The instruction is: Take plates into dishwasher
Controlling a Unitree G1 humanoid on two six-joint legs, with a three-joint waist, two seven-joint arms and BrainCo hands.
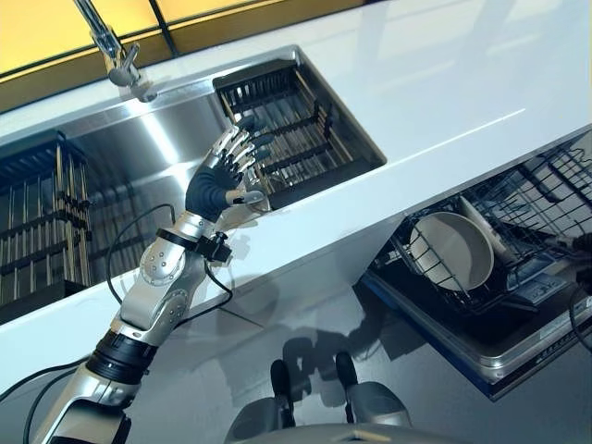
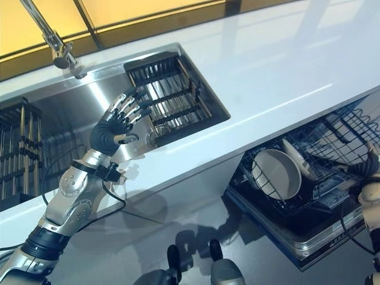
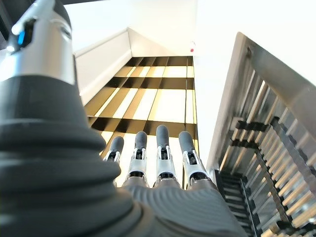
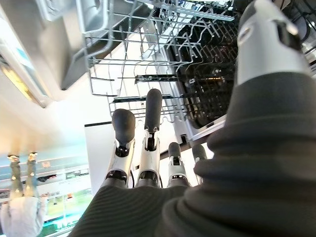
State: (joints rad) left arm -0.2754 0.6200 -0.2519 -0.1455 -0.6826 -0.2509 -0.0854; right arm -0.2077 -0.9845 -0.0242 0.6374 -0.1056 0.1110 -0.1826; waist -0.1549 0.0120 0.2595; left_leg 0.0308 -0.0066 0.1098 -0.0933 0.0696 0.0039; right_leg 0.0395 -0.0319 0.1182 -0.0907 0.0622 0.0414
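Note:
A white plate (image 1: 451,250) stands on edge in the lower dishwasher rack (image 1: 541,190), with a second plate (image 1: 483,225) leaning behind it. My left hand (image 1: 225,180) is raised over the sink (image 1: 139,148), fingers straight and spread, holding nothing, beside the dark dish rack (image 1: 296,129) in the sink's right part. That rack shows no plates. In the left wrist view the fingers (image 3: 161,148) point past the rack's bars (image 3: 269,148). My right hand (image 2: 371,172) is at the dishwasher rack's right edge, its fingers (image 4: 148,128) straight and empty before the wire rack (image 4: 148,44).
A second dark rack (image 1: 37,222) stands in the sink's left part. The faucet (image 1: 116,55) rises behind the sink. The white countertop (image 1: 444,83) runs to the right. The open dishwasher door (image 1: 481,347) juts out low. A person (image 4: 19,212) stands far off.

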